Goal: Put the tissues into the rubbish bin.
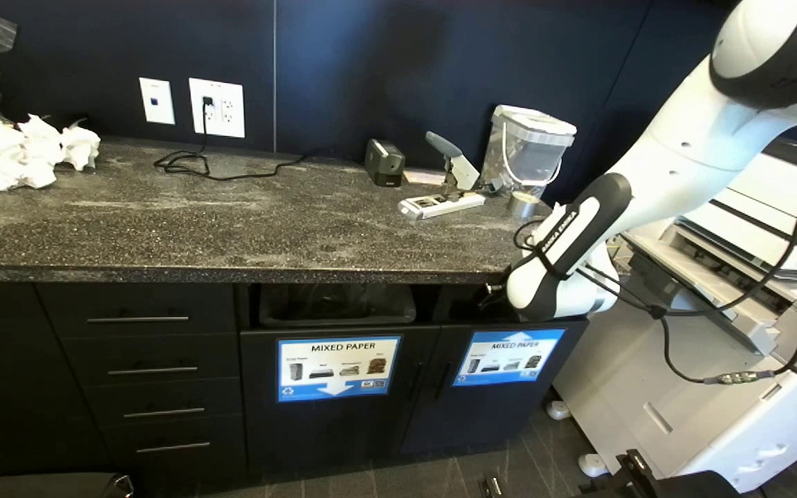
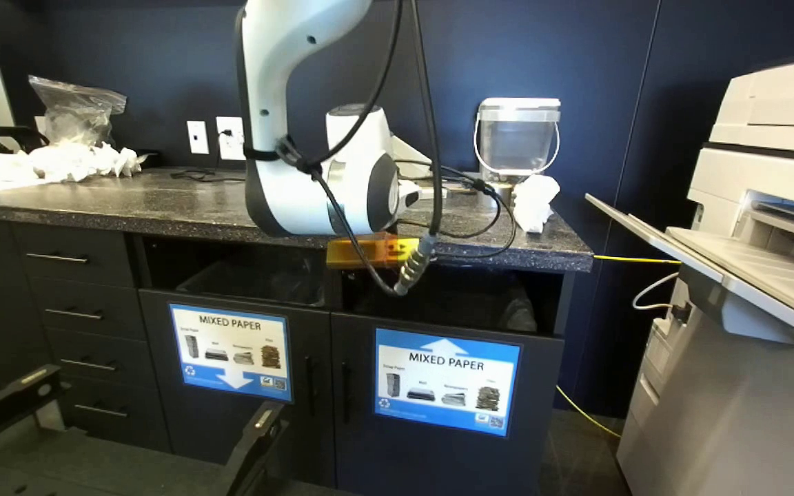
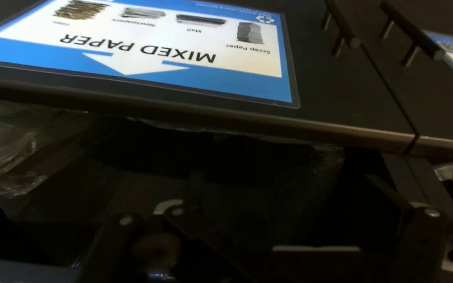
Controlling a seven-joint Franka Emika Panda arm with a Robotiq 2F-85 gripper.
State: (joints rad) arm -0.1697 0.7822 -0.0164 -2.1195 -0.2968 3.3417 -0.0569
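Tissues [image 1: 21, 155]: a heap of crumpled white wads lies on the counter [image 1: 232, 228], toward the left in both exterior views, next to a clear plastic bag [image 2: 80, 114]; a single wad [image 2: 535, 203] stands apart near the counter's right end, in front of a clear bucket [image 2: 517, 138]; contact with the roll of tape [image 1: 523, 205] near it cannot be determined; rubbish bin [image 2: 438, 455]: built into the cabinet beneath that end; its blue sign [image 2: 446, 382] carries an arrow pointing up to a dark slot. Claw [image 3: 289, 204]: spread wide, its two fingers [image 3: 425, 228] well apart; in the wrist view it stands at the slot, a clear liner [image 3: 10, 157] visible to one side; depth of entry cannot be told; arm [image 2: 300, 172]: bent downward at the counter's front edge. Surroundings: a second bin [image 1: 329, 432] adjoins, its sign's arrow pointing down; a stapler [image 1: 443, 204] and a pencil sharpener [image 1: 385, 164] stand between heap and bucket; a printer [image 1: 703, 387] occupies the floor to the right.
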